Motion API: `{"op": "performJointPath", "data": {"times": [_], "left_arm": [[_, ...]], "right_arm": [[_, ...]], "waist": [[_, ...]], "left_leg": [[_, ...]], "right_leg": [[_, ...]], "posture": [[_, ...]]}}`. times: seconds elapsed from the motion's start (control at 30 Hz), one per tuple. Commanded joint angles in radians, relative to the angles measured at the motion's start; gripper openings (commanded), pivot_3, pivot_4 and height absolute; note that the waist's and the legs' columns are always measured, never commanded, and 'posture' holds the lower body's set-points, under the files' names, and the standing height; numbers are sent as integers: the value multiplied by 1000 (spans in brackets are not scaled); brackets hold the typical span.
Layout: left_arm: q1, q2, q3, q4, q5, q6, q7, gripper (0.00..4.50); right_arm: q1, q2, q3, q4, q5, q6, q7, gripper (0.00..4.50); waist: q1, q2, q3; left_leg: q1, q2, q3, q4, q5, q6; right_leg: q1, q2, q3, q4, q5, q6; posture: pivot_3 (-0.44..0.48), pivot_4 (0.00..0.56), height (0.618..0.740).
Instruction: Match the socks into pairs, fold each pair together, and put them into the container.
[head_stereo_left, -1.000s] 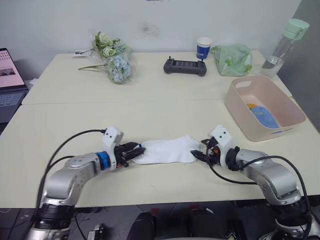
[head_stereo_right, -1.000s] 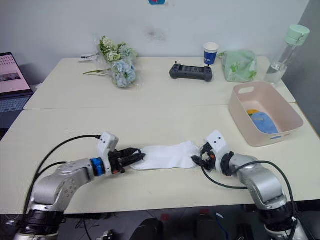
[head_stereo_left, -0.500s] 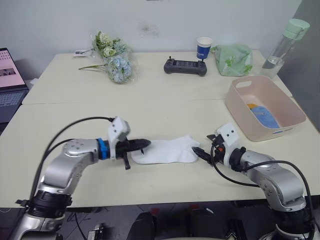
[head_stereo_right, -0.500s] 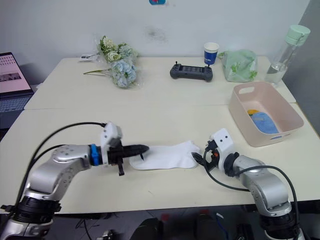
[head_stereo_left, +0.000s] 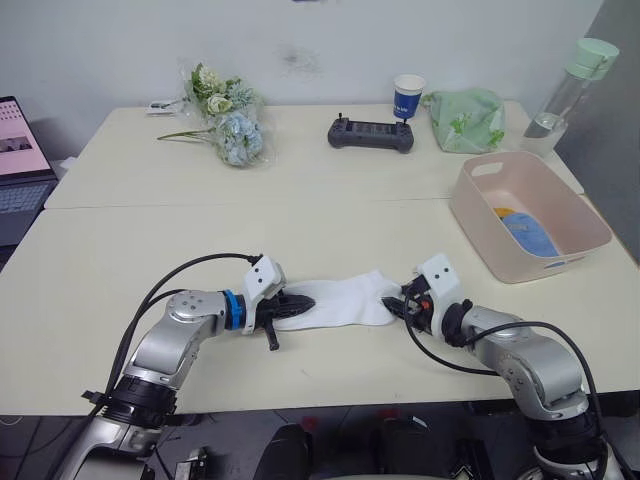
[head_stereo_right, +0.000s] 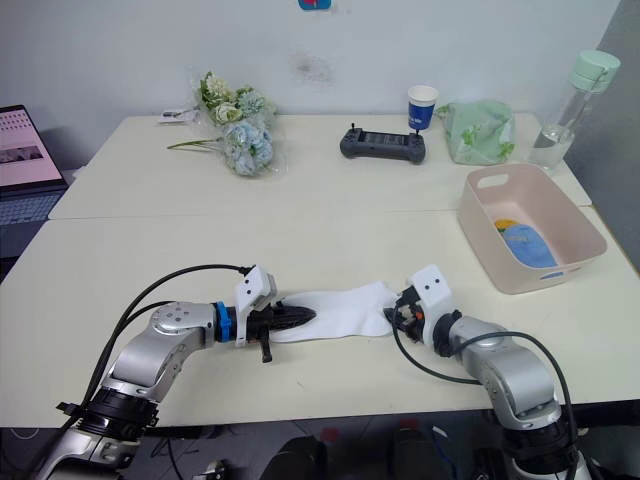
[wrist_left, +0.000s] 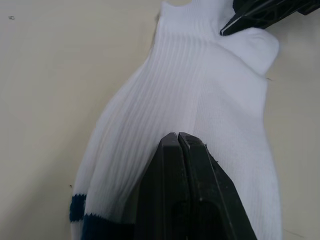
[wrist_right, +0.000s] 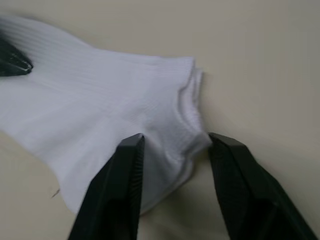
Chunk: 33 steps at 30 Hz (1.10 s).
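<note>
White socks (head_stereo_left: 340, 298) lie stacked flat on the table near its front edge, a navy stripe at the toe end. My left gripper (head_stereo_left: 300, 300) is shut, its fingertips (wrist_left: 177, 136) resting on top of the toe end. My right gripper (head_stereo_left: 393, 305) is at the cuff end, its fingers (wrist_right: 127, 165) apart with the bunched cuff (wrist_right: 192, 115) between them. The pink container (head_stereo_left: 575, 215) stands at the right, with a light blue sock (head_stereo_left: 527, 232) and an orange one (head_stereo_left: 505, 211) inside.
Along the table's back stand a bunch of flowers (head_stereo_left: 225, 120), a black controller (head_stereo_left: 370, 133), a paper cup (head_stereo_left: 407, 97), a pale green bag (head_stereo_left: 465, 118) and a bottle (head_stereo_left: 570, 90). A laptop (head_stereo_left: 20, 165) sits at the far left.
My left gripper closed and slid right onto the socks' toe end. My right gripper drew back, then returned to the cuff with its fingers closer together.
</note>
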Motion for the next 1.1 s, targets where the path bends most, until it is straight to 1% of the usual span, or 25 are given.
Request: {"op": "performJointPath", "data": {"times": [0.03, 0.1, 0.13, 0.3, 0.4, 0.53, 0.63, 0.7, 0.87, 1.1], "left_arm": [[17, 0, -5, 7, 17, 5, 1, 0], [19, 3, -2, 10, 18, 6, -1, 0], [21, 5, -2, 11, 18, 4, -3, 0], [18, 11, 7, 16, 16, 3, -11, 0], [9, 12, 16, 16, 5, 21, -18, 0], [5, 9, 16, 25, 5, 25, -23, 0], [6, 3, 25, 32, -5, 37, -19, 0], [7, 1, 42, 29, -21, 58, -16, 0], [10, 12, 96, -1, -81, 134, -14, 0], [25, 10, 111, 10, -84, 158, -4, 0]], "right_arm": [[0, 7, 23, -53, 5, -35, 12, 799], [-7, 21, 8, -57, 17, -43, 9, 198], [-10, 25, -4, -62, 29, -41, 13, 38], [-50, 24, -55, -124, 134, 15, 70, 38], [-122, 70, -74, -131, 239, 102, 83, 38], [-193, 129, -72, -86, 331, 219, 78, 38], [-242, 197, -45, -3, 343, 270, 46, 38], [-259, 228, -13, 50, 322, 261, 34, 38], [-289, 274, 33, 148, 290, 218, 20, 38], [-312, 333, 58, 231, 268, 192, 16, 38]], "waist": [[0, 0, 0], [0, 0, 0], [0, 0, 0], [-1, 0, 0], [-4, 0, 0], [-4, 0, 0], [-6, 0, 0], [-8, 0, 0], [-17, 0, 0], [-23, 0, 0]], "left_leg": [[0, 0, 0, 0, 0, 0], [0, 0, 0, 0, 0, 0], [0, 0, 0, 0, 0, 0], [0, 0, 0, 0, 0, 0], [1, 1, -1, 0, 0, 0], [0, 0, -1, 0, -1, 2], [1, 0, -1, 0, -1, 2], [1, 0, -1, 0, -1, 2], [1, 0, -1, 0, -1, 2], [1, 0, -2, 0, 0, 1]], "right_leg": [[0, 0, 0, 0, 0, 0], [0, 0, 0, 0, 0, 0], [0, 0, 0, 0, 0, 0], [0, 0, 0, 0, 0, 0], [0, 0, 0, 0, 0, 0], [0, 0, -1, 0, 0, 0], [0, 0, 0, 0, 0, 0], [0, 0, -1, 1, 0, 0], [-1, 0, -1, 1, 0, 0], [-2, 0, -1, 2, 0, 0]], "posture": [[0, 150, 740], [0, 150, 740], [0, 150, 740], [0, 150, 740], [0, 150, 740], [0, 150, 740], [0, 150, 740], [0, 150, 740], [0, 150, 740], [0, 150, 740]]}}
